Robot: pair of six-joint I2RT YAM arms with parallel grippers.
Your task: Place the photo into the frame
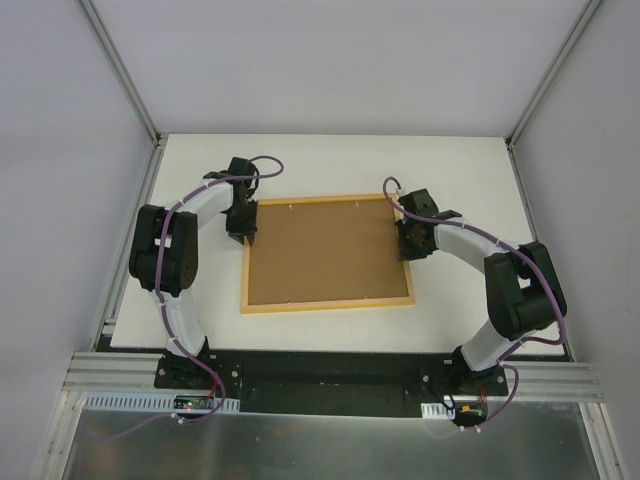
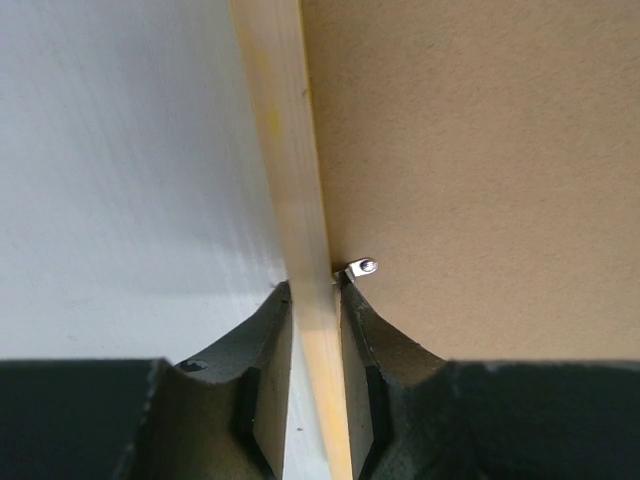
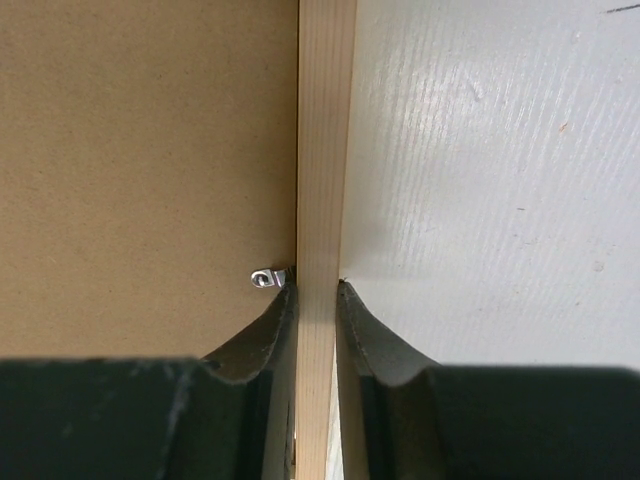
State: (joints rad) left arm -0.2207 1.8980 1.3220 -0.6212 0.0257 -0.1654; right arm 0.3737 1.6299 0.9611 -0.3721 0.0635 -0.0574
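My left gripper (image 2: pixel 315 292) and right gripper (image 3: pixel 317 288) pinch opposite rails of the frame (image 1: pixel 328 303); board (image 1: pixel 325 250) in, photo hidden, probably nearly done.

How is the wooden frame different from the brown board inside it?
The frame is pale wood with yellow edges; the backing board is plain brown. The frame is a thin border; the backing board is a flat sheet filling the middle. The left end effector and right end effector pinch the frame's side rails, not the backing board. Both are rectangles.
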